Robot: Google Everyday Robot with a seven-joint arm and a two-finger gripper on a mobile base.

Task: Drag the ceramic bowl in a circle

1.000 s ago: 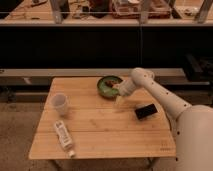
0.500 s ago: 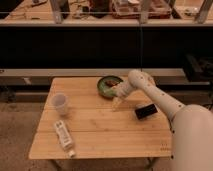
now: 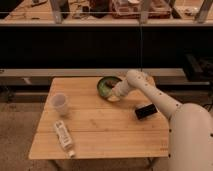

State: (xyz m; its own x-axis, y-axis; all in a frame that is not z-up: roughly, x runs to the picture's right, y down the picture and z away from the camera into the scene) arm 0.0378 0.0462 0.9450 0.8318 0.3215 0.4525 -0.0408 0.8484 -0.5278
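The ceramic bowl (image 3: pixel 106 85) is a round, shallow dark green bowl with reddish-brown and yellowish bits inside. It sits on the wooden table (image 3: pixel 100 130) near the far edge, just right of centre. My gripper (image 3: pixel 114 94) reaches in from the right on a white arm and rests at the bowl's near right rim, covering part of it.
A small translucent white cup (image 3: pixel 60 104) stands at the table's left. A white bottle (image 3: pixel 63 137) lies on its side near the front left corner. A black flat object (image 3: pixel 146 111) lies to the right, under my arm. A dark shelf unit runs behind the table.
My gripper and arm have shifted slightly at the bowl's right rim. The bowl seems to have barely moved.
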